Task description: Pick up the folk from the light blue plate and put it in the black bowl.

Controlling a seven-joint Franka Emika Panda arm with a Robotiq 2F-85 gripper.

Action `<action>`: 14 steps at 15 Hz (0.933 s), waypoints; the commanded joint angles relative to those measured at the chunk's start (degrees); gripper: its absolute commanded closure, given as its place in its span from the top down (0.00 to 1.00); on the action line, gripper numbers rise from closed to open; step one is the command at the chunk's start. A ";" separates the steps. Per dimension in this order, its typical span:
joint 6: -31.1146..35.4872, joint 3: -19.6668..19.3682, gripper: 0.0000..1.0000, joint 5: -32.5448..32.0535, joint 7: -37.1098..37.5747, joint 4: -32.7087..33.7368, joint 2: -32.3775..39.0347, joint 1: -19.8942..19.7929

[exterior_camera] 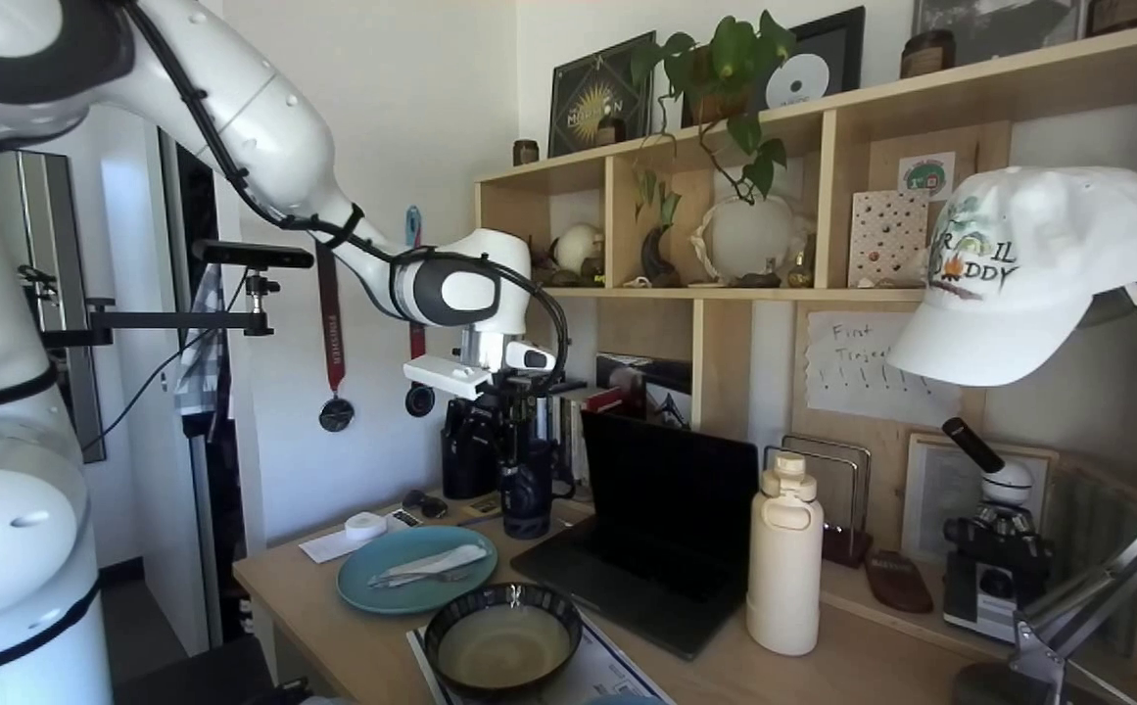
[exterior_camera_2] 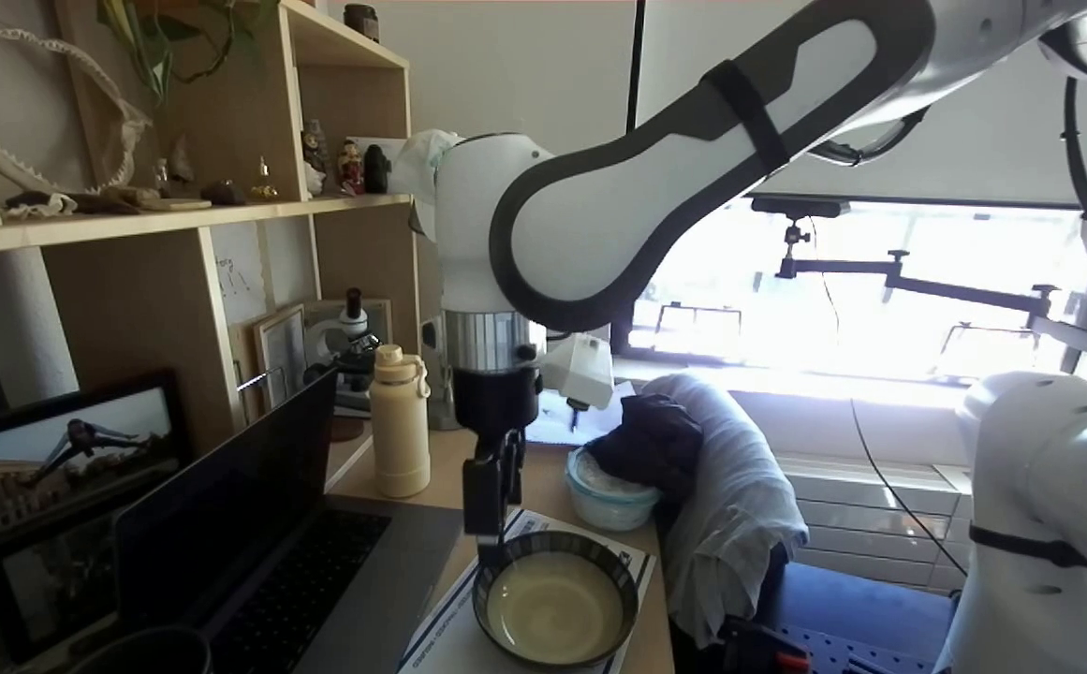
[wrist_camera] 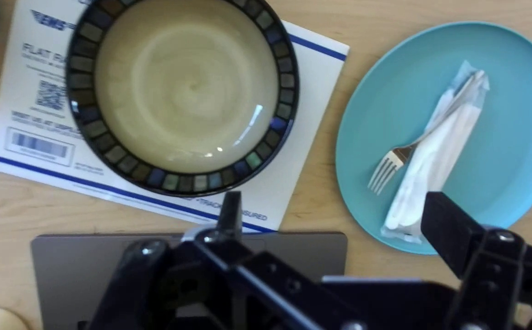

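On the left in the wrist view, the black bowl (wrist_camera: 192,91), top cut off, sits on a mailer (wrist_camera: 266,195) on the wooden bench (wrist_camera: 82,215). The pincer (wrist_camera: 333,205), fingers wide apart, partly hides a laptop (wrist_camera: 87,270). Rightward, the fork (wrist_camera: 425,134) lies partly over a wrapped packet (wrist_camera: 426,178) on the light blue plate (wrist_camera: 518,137). Shelves (exterior_camera: 829,206) show in both exterior views.

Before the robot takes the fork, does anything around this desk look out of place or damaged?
Two mildly odd things: a white cap sits on the desk lamp, an unusual place for headwear, and the black bowl stands on a mailer lying askew to the laptop. I see no spill or damage.
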 commanded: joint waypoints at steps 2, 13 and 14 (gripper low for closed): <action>0.88 4.44 1.00 8.07 3.94 4.79 7.54 2.73; 3.66 9.32 1.00 14.62 9.42 8.58 24.32 3.99; 4.09 9.42 1.00 14.86 9.56 8.70 25.68 4.00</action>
